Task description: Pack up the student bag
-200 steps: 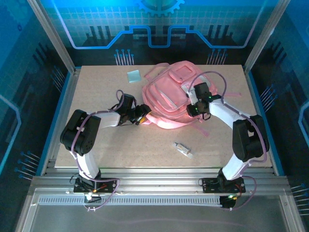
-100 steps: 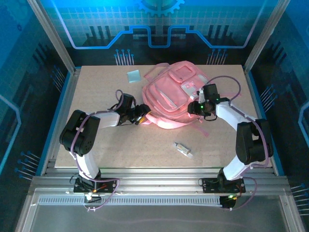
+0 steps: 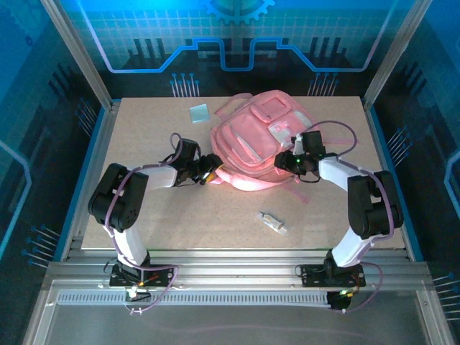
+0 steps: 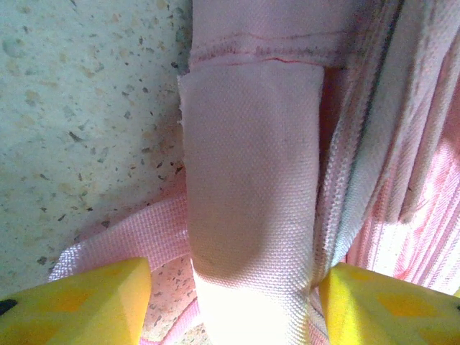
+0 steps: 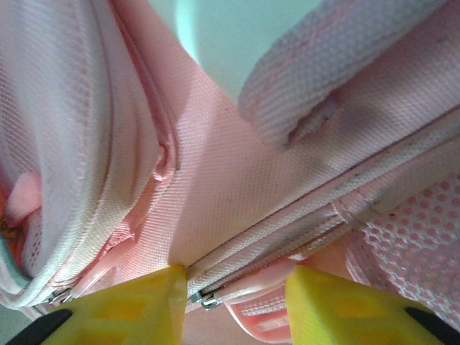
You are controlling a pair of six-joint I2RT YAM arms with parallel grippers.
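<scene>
The student bag (image 3: 251, 140), a soft pink backpack with a whitish front patch (image 3: 280, 131), lies at the back middle of the table. My left gripper (image 3: 213, 167) is at the bag's near left corner. In the left wrist view its yellow fingers (image 4: 79, 302) straddle a wide pink strap (image 4: 251, 172); bare table shows between the left finger and the strap, so this gripper (image 4: 233, 272) is open. My right gripper (image 3: 283, 162) is pressed against the bag's right side. It (image 5: 236, 279) is open around a zip line, with the metal slider (image 5: 202, 300) and its pink pull between the fingers.
A small pale blue square (image 3: 199, 113) lies at the back left, beside the bag. A small clear, pen-like object (image 3: 273, 223) lies on the table (image 3: 144, 136) in front of the bag, between the two arms. Metal frame posts stand at the table's corners.
The right gripper has turned, staying at the bag's right side. The left arm and the bag have not moved.
</scene>
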